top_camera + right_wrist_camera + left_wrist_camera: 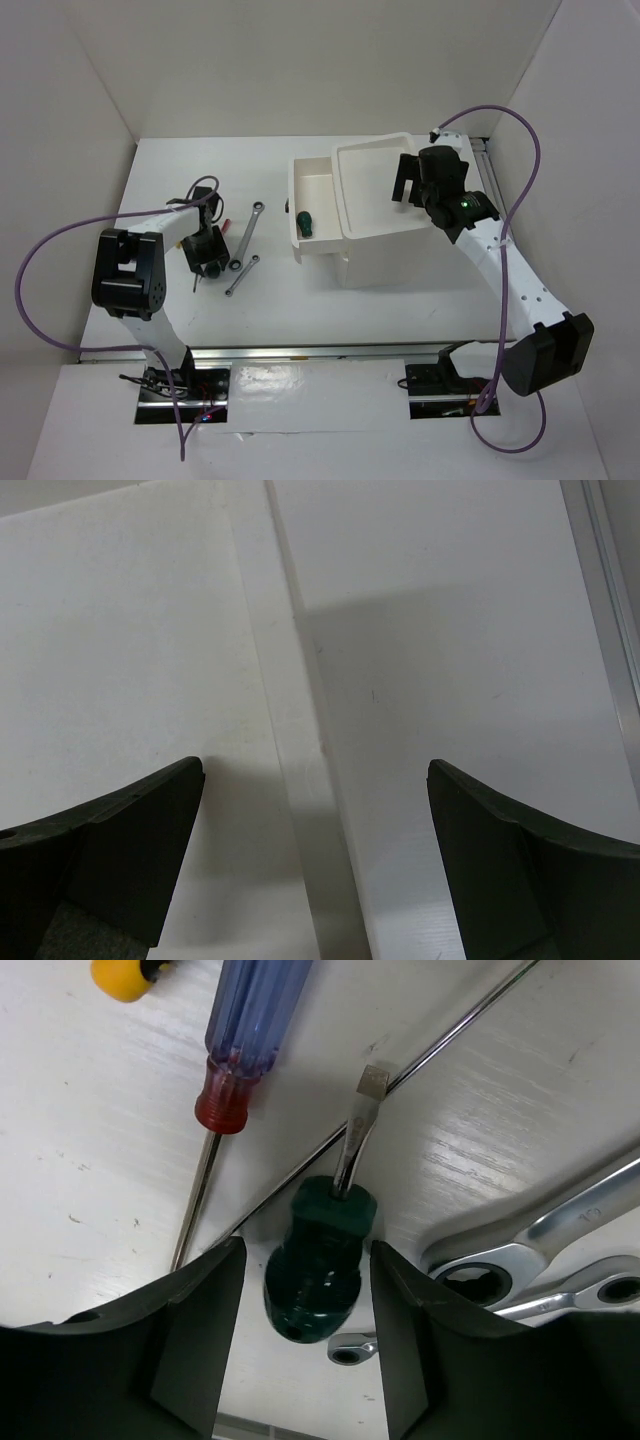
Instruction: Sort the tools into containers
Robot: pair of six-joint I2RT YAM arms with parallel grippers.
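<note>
My left gripper point(307, 1252) is open and low over the table, its jaws on either side of a stubby green-handled screwdriver point(315, 1280) with small gaps on both sides. A screwdriver with a red collar and a clear blue handle point(238, 1050), a thin shaft point(450, 1038) and a yellow handle end point(125, 975) lie just beyond. The long wrench point(247, 233) and the short wrench point(241, 275) lie to its right. The white box unit point(375, 255) has one drawer point(297, 180) pulled out to the left, with a green-handled tool point(305, 222) inside. My right gripper point(405, 185) is open and empty above the top tray point(365, 195).
In the right wrist view the tray's rim point(300, 740) runs between my open fingers point(130, 830), with bare white surface on both sides. White walls enclose the table on three sides. A metal rail point(300, 352) runs along the near edge.
</note>
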